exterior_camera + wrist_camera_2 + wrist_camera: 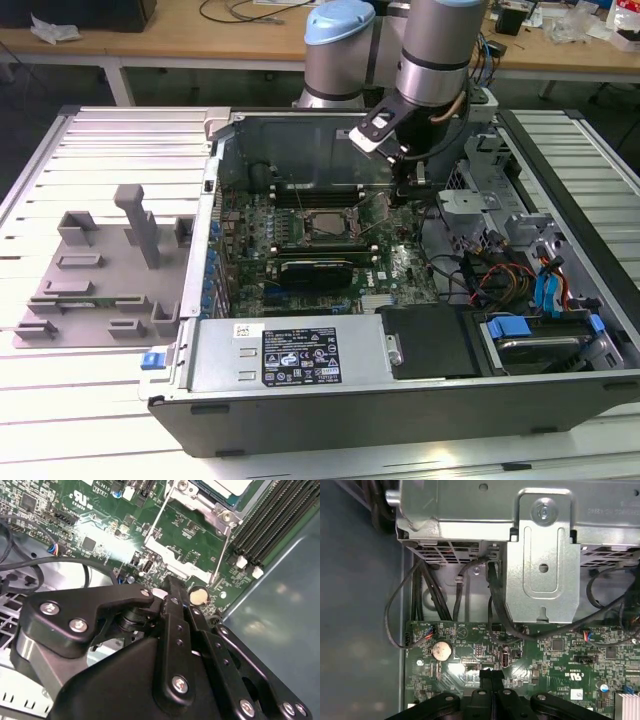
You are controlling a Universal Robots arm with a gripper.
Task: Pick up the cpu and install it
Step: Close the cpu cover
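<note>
In the exterior view, the green board (pixel 405 265) is being seen lying flat inside the open computer case (pixel 400 410). The cpu (pixel 322 226) is being held in its black socket (pixel 295 230) near the middle of the green board, shiny side up. The gripper (pixel 403 190) is being held low over the green board, toward the exterior view's right of the cpu and apart from it. In the second wrist view, the gripper (pixel 171 582) is being held with its two black fingers (pixel 173 612) pressed together and nothing between them. Its tip is being held just over the green board (pixel 100 530), next to a round silver battery (pixel 198 596). The cpu (pixel 225 486) is being shown further along the green board, inside a metal frame, well apart from the fingertips. In the first wrist view, the closed gripper (pixel 491 672) is being pointed at the green board (pixel 545 650), near the battery (pixel 441 651). A grey metal bracket (pixel 542 570) is being seen past the green board's edge.
</note>
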